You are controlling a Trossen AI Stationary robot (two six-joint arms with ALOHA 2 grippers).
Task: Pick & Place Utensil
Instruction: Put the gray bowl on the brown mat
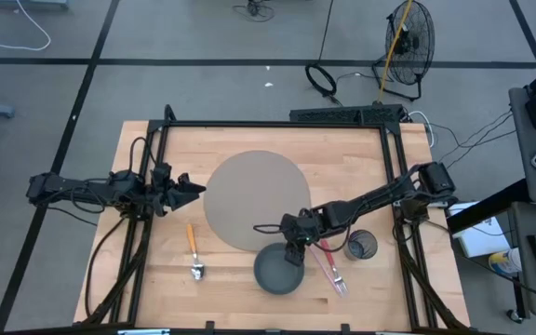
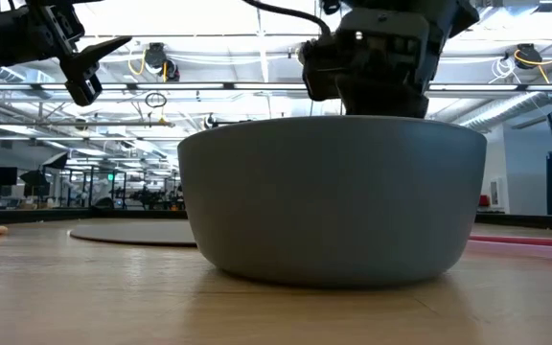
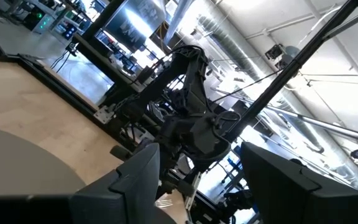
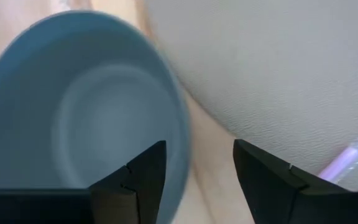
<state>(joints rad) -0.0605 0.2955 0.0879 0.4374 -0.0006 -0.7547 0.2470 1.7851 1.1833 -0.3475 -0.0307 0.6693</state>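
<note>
An orange-handled spoon lies flat on the wooden table, left of a grey bowl. A pink-handled utensil lies on the table right of the bowl. My right gripper hangs open over the bowl's far rim, slanting down. In the right wrist view, one finger stands over the bowl's inside and the other outside it. I see no touch. My left gripper waits open at the table's left, above the table beside the round grey mat.
A dark mesh cup stands right of the pink utensil. The mat covers the table's middle. A black frame runs along the table's far edge and sides. Bare wood lies at the near left around the spoon.
</note>
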